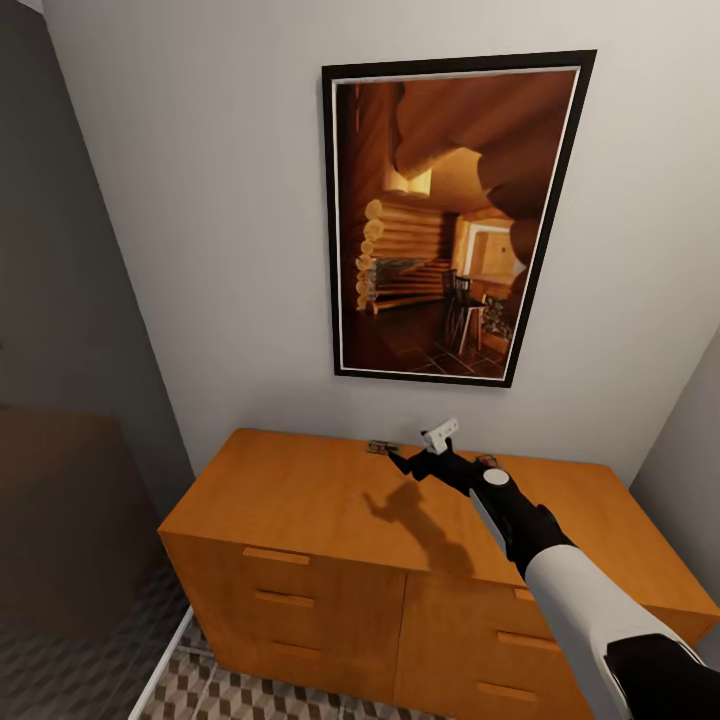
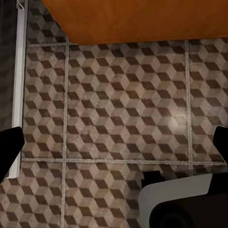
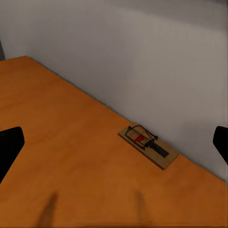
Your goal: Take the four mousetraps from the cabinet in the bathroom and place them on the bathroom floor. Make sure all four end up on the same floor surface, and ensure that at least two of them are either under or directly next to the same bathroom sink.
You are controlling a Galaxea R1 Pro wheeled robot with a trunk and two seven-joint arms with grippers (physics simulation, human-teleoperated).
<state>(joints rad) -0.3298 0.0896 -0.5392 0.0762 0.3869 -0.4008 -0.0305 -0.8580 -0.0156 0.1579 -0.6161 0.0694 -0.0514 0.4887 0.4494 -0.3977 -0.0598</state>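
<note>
Right wrist view: the right gripper is spread wide and empty; one mousetrap lies ahead on the cabinet, near the wall. Wall contact is risked.

Cabinet: two mousetraps lie flat on top, near the back wall. Cabinet stands on tiled floor.

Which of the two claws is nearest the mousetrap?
The right claw, open above the cabinet top by the mousetrap; the left claw points at the tiled floor.
</note>
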